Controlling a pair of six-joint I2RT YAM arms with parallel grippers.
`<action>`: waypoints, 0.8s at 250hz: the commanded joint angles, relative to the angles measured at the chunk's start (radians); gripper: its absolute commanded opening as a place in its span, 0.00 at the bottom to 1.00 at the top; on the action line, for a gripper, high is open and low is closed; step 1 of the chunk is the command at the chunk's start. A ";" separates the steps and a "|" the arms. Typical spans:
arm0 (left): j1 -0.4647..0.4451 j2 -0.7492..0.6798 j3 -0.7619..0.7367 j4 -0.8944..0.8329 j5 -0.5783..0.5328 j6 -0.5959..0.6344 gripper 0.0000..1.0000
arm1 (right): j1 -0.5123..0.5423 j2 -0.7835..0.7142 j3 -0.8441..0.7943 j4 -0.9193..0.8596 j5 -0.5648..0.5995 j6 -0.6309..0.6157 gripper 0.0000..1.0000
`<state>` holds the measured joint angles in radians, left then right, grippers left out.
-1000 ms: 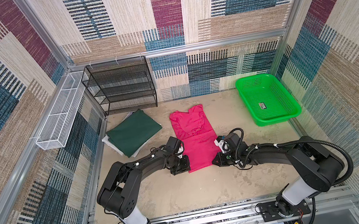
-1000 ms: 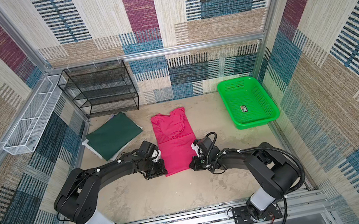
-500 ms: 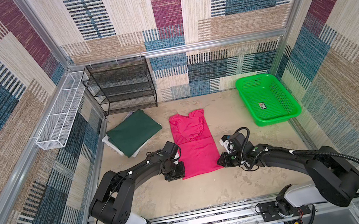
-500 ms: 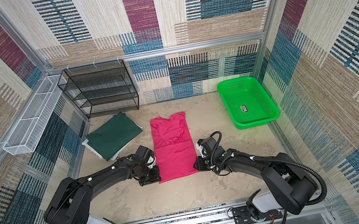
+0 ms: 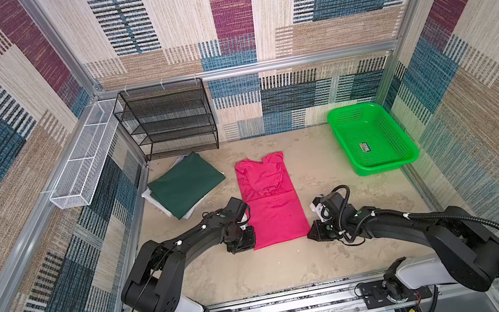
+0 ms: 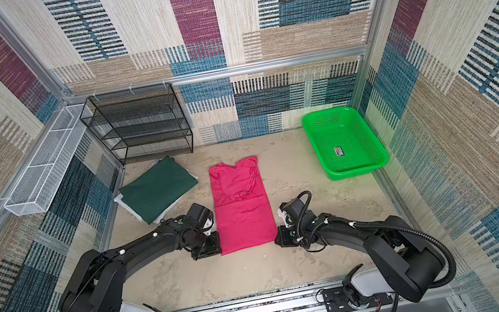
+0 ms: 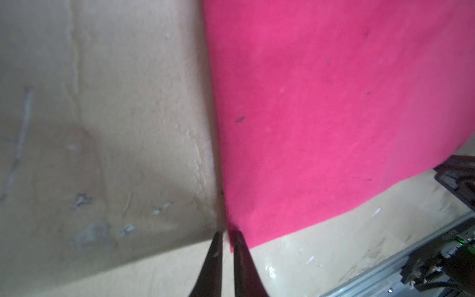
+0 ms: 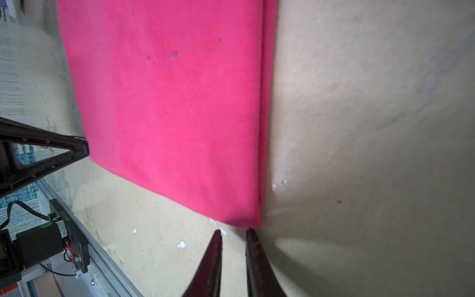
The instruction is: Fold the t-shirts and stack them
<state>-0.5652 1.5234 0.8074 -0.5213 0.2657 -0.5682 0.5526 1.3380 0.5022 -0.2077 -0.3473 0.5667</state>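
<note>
- We see the pink t-shirt (image 5: 271, 207) lying flat in the middle of the table (image 5: 260, 274), folded into a narrow strip, with its neck towards the back edge and its hem towards the front edge
- Our left gripper (image 5: 250, 243) sits low at the hem's left corner; in the left wrist view its jaws stand almost together, and the corner of the pink cloth (image 7: 334, 115) meets the tips (image 7: 226, 235), but we cannot tell whether they pinch it
- Our right gripper (image 5: 311, 233) sits at the hem's right corner; in the right wrist view its jaws (image 8: 232, 231) stand a little apart with bare table between them, and the shirt's corner only touches one tip
- The dark green t-shirt (image 5: 186, 185) lies folded on top of the white t-shirts (image 5: 154, 201) near the back left corner, in front of a black mesh rack (image 5: 168, 122)
- A green basket (image 5: 385, 167) stands at the back right corner, well apart from the pink shirt
</note>
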 commanded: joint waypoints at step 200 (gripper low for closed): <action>-0.001 -0.106 -0.203 0.189 0.028 -0.140 0.36 | 0.001 -0.047 -0.042 0.056 0.040 0.067 0.41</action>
<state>-0.5655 1.4082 0.6167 -0.3172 0.3573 -0.6811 0.5526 1.2793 0.4664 -0.1745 -0.2985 0.6174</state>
